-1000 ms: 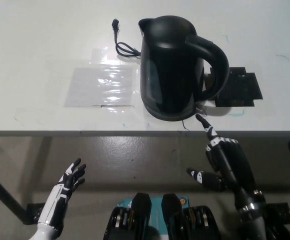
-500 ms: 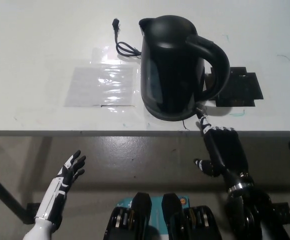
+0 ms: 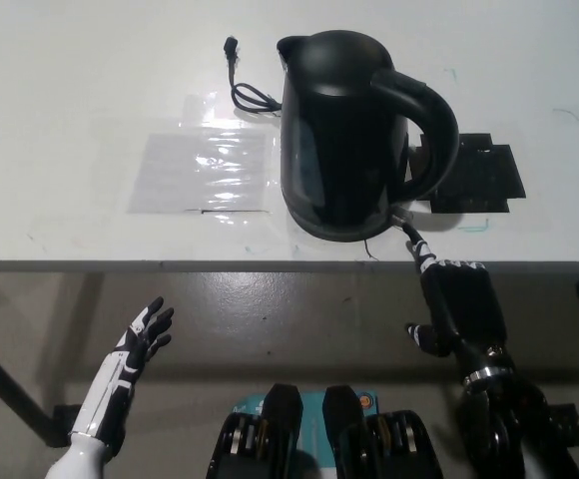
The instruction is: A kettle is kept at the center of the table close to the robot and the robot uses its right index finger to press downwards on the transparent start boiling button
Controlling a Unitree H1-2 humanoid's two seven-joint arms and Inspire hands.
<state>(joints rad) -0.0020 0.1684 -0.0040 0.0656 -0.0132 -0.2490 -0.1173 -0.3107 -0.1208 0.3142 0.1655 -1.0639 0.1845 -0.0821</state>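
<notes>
Kettle: we see a black kettle (image 3: 344,135) standing upright on the white table (image 3: 70,100), near the table's front edge, roughly at centre and slightly toward 3 o'clock.
Contents: its lid is closed, so we cannot tell whether anything is inside.
Pointing: the spout faces about 11 o'clock and the handle (image 3: 431,130) loops out toward 4 o'clock, so the long axis across its top runs from 11 to 4.
Button: we cannot make out the transparent switch clearly; it would sit at the handle's foot, where the base meets the table.
Right hand: our black right hand (image 3: 449,299) reaches up from 5 o'clock with one finger stretched out, its tip at the kettle's base under the handle; the rest are curled in and it grips nothing.
Left hand: our white left hand (image 3: 135,349) rests below the table edge at 7 o'clock, fingers spread, empty.
Cord: a black cord (image 3: 245,85) lies at the kettle's 10 o'clock.
Other items: a clear plastic sheet (image 3: 205,170) sits at 9 o'clock, a black mat (image 3: 484,180) at 3 o'clock.
</notes>
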